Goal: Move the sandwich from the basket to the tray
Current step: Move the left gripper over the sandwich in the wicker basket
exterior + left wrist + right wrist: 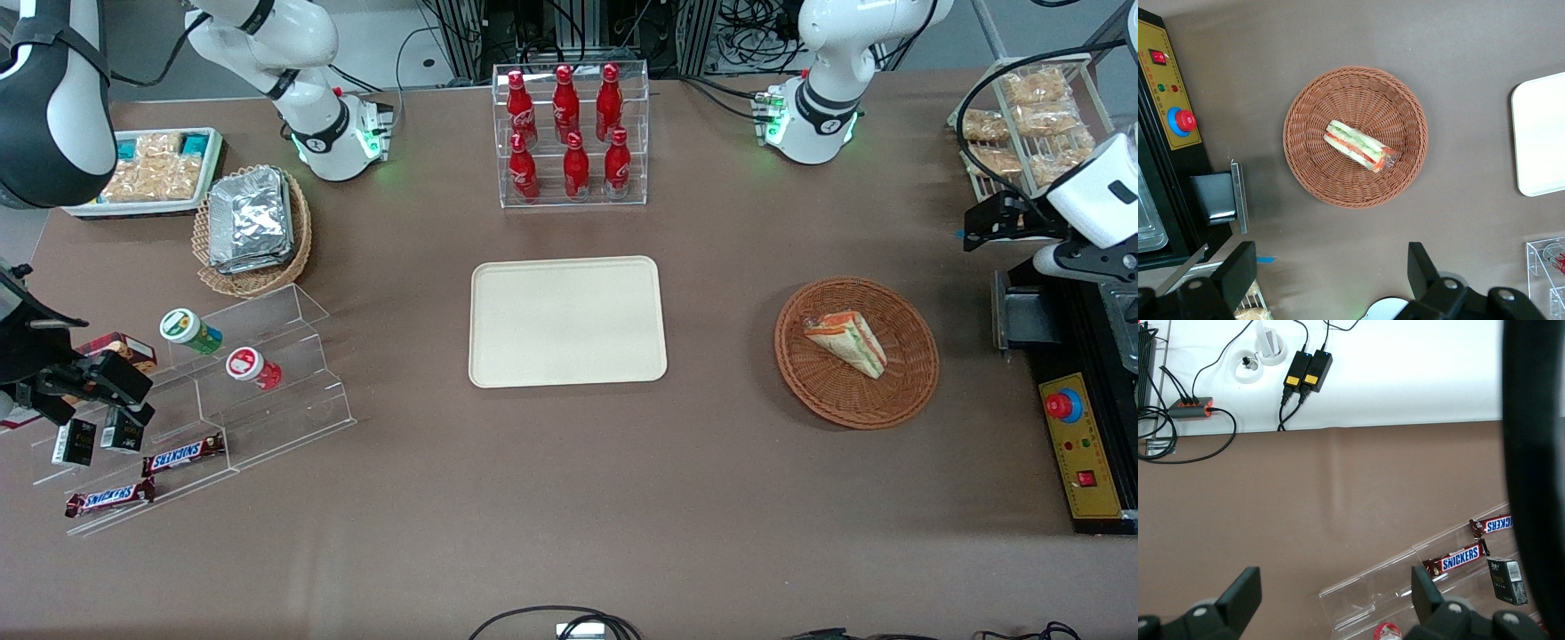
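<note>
The sandwich (846,342), a wrapped white-bread wedge with orange, green and red filling, lies in the round reddish-brown wicker basket (800,378). The cream-beige tray (567,322) lies flat at the table's middle, beside the basket, with nothing on it. My left arm's gripper (985,222) hangs high above the table at the working arm's end, a little farther from the front camera than the basket. In the left wrist view the gripper (1330,257) is open and holds nothing. The same view shows the sandwich (1358,145), the basket (1313,179) and the tray's edge (1541,143).
A black and yellow control box (1080,444) with a red button stands close beside the basket. A wire rack of snack packets (1031,120) stands near the gripper. A clear rack of red bottles (571,133) stands farther back than the tray. A tan basket with foil packets (253,227) and acrylic steps (267,373) lie toward the parked arm's end.
</note>
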You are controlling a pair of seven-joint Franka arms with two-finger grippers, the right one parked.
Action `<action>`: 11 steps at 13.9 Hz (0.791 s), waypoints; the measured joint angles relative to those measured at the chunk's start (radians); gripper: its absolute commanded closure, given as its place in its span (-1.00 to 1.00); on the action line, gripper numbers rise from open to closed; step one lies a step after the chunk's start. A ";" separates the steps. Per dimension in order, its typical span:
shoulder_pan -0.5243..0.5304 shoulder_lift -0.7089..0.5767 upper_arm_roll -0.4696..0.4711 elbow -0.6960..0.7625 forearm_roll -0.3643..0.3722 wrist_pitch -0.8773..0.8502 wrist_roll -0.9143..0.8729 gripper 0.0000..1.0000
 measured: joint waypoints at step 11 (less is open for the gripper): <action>-0.002 0.109 0.001 -0.032 0.003 0.016 -0.244 -1.00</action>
